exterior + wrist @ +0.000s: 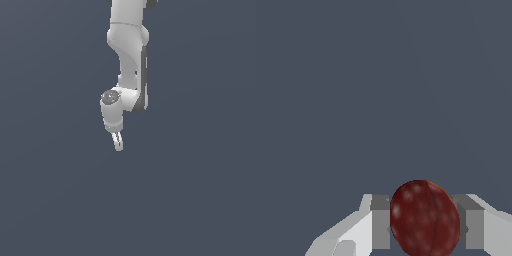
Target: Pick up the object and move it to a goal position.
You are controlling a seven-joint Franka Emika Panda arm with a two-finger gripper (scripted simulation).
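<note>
Though object (425, 220) hidden in exterior view, wrist view shows tool (426, 227) clamping it, edge cropped.

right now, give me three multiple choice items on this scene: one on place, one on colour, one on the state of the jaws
1. Where is the object?
A. between the fingers
B. lying far off on the floor
C. on top of the arm

2. What colour is the object?
A. green
B. dark red
C. yellow

3. How do the gripper jaws stand?
A. wide open, nothing between them
B. out of view
C. shut on the object

Answers: 1 A, the wrist view shows it filling the gap; 2 B, its skin is dark red; 3 C, both pads meet its sides.
</note>
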